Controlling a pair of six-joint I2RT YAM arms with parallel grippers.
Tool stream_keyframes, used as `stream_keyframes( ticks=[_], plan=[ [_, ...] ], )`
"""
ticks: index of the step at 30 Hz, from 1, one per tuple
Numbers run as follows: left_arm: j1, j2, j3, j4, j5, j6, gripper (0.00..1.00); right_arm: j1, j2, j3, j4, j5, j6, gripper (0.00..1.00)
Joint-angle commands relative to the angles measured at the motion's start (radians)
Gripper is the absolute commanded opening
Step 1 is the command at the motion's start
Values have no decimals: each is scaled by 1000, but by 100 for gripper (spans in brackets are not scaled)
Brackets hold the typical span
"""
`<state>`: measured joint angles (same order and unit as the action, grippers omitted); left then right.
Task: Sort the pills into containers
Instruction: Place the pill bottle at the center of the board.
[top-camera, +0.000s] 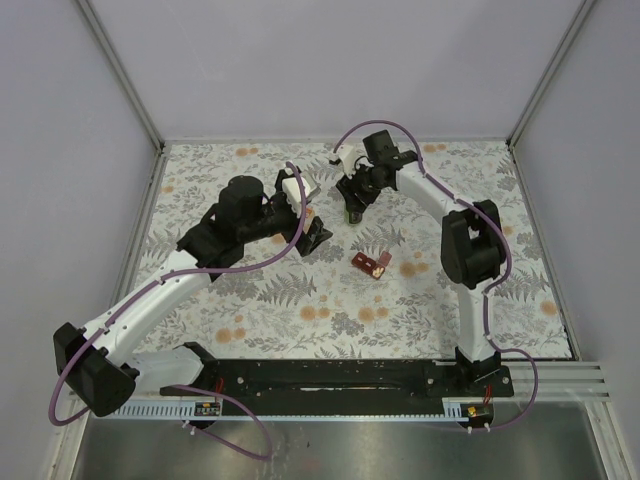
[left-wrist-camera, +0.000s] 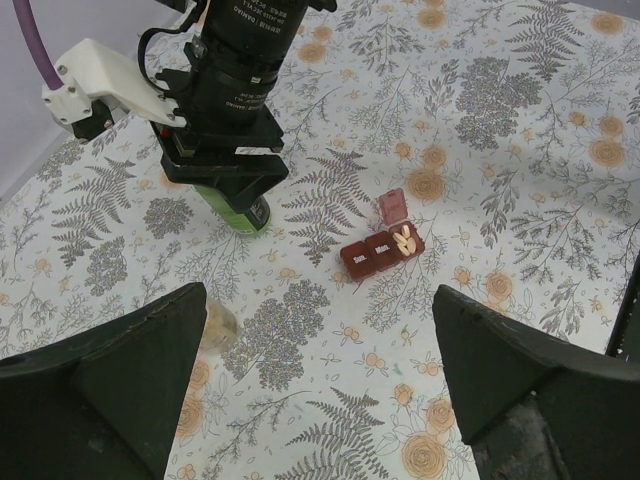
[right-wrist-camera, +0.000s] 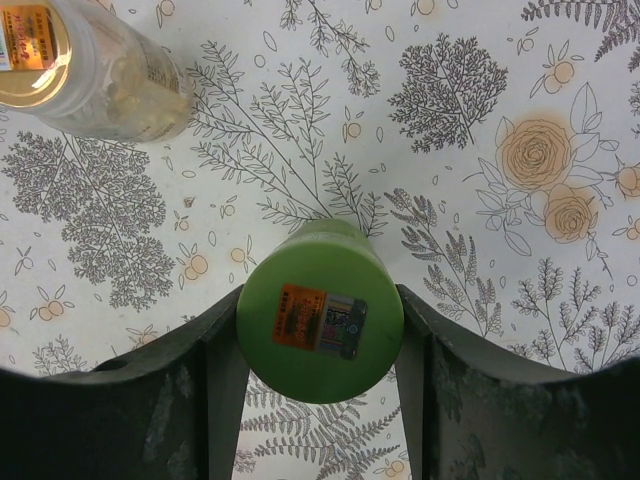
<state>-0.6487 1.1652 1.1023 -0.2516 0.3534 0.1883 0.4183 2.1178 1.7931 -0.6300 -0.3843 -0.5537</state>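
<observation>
Right gripper (right-wrist-camera: 318, 310) clamps green bottle (right-wrist-camera: 320, 340) between my 2 pads (right-wrist-camera: 222, 345) — round, slick, could twist out. Pale bottle (right-wrist-camera: 90, 70) up-left, near: 1 careless swing knocks it. Left gripper (left-wrist-camera: 318, 300) wide, empty.

Tight by the bottles, open round the pill box (left-wrist-camera: 380, 252)

My right gripper (right-wrist-camera: 318, 305) clamps the green bottle (right-wrist-camera: 320, 335); the pale bottle (right-wrist-camera: 90, 75) stands near, only a strip of cloth (right-wrist-camera: 470, 120) between them. My left gripper (left-wrist-camera: 320, 400) gapes over bare cloth. Ahead lies the pill box, one lid raised, and the pale bottle is just beside one finger (left-wrist-camera: 100, 380).
</observation>
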Motion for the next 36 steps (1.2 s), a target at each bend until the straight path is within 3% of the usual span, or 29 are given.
stream_keyframes(
  ticks=[1,9,13,20,23,36],
  plan=[
    [4,4,13,49,18,14,99,7,21,74,-23,8,-34,21],
    [4,5,11,46,18,16,99,11,56,115,-77,39,-43,30],
    [4,4,8,46,18,17,99,11,51,104,-76,45,-43,44],
    [4,1,5,48,19,17,99,11,45,89,-77,64,-37,50],
    [4,-4,4,46,19,17,99,11,36,77,-76,65,-34,59],
    [4,-9,-1,49,22,16,99,11,11,35,-56,74,-26,68]
  ],
)
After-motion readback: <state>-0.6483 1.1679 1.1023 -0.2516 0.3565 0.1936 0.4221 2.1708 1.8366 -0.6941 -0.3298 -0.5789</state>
